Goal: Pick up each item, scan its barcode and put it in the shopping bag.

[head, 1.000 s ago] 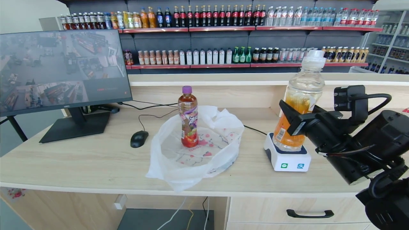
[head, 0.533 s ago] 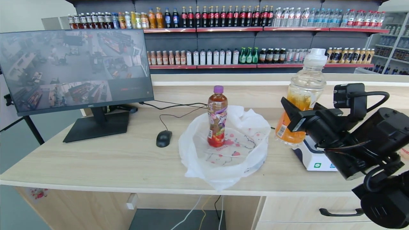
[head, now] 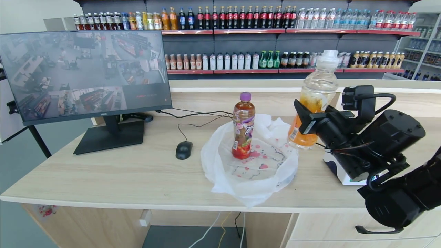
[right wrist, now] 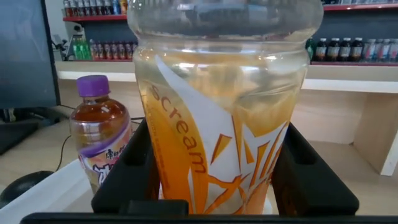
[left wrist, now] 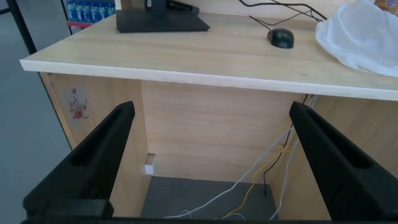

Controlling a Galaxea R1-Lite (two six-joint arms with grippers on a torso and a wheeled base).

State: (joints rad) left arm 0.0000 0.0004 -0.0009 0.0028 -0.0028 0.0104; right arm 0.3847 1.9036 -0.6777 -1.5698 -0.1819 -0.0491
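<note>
My right gripper (head: 306, 121) had carried the orange bottle (head: 316, 91), clamped tight, from the scanner (head: 339, 173) to the edge of the bag (head: 255, 170); a purple-capped bottle (head: 243, 127) stood inside. My left gripper (left wrist: 211, 155) hung open, low before the counter (left wrist: 186, 59).

Right gripper (head: 307, 119) was held raised, clamped on orange bottle (head: 318, 86); left gripper (left wrist: 211, 155) was held low, jaws spread.

scanner (head: 337, 174) half hidden behind right arm (head: 379, 144), orange bottle (right wrist: 217, 124) cap in view (base too)
</note>
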